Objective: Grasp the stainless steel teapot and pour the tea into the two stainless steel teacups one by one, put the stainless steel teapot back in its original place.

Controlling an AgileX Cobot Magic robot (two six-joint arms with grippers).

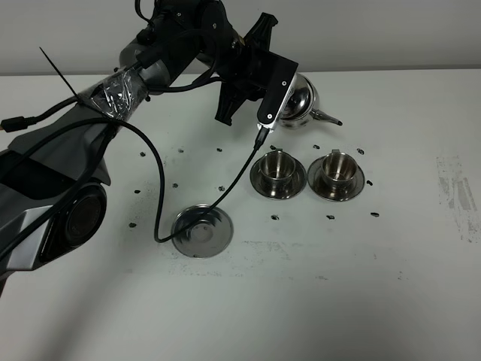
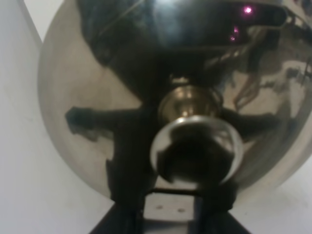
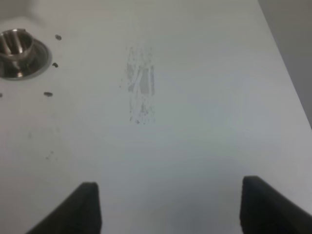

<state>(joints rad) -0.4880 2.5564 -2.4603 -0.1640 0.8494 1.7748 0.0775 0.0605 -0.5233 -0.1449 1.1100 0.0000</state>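
Nearest you in the high view is the left arm (image 1: pixel 68 203), filling the lower left. Beyond it the empty saucer (image 1: pixel 201 232) lies bare, so the teapot (image 1: pixel 304 101) is off its place. It sits at the left gripper (image 1: pixel 288 96), behind the left cup (image 1: pixel 278 167) and right cup (image 1: pixel 336 168), each on its own saucer. Its spout (image 1: pixel 328 116) points toward the right side, short of either rim. You look to be at the pouring step. Next, bring the spout over one cup and tip gently. I cannot tell whether either cup holds tea.

In the left wrist view the teapot (image 2: pixel 87 107) fills the frame: a mirror-bright belly reflecting the arm, with the knob (image 2: pixel 195 151) facing the lens. The left gripper (image 2: pixel 170 219) shows only at the frame's edge. Its dark fingers appear clamped on the teapot, probably at the handle, though the contact itself is hidden.

In the right wrist view the right gripper (image 3: pixel 168 195) hangs over bare table (image 3: pixel 219 122), its fingers (image 3: pixel 85 209) spread wide with nothing between them. The right cup (image 3: pixel 14 46) shows at the edge, well apart, and a grey scuff (image 3: pixel 141 83) lies between.
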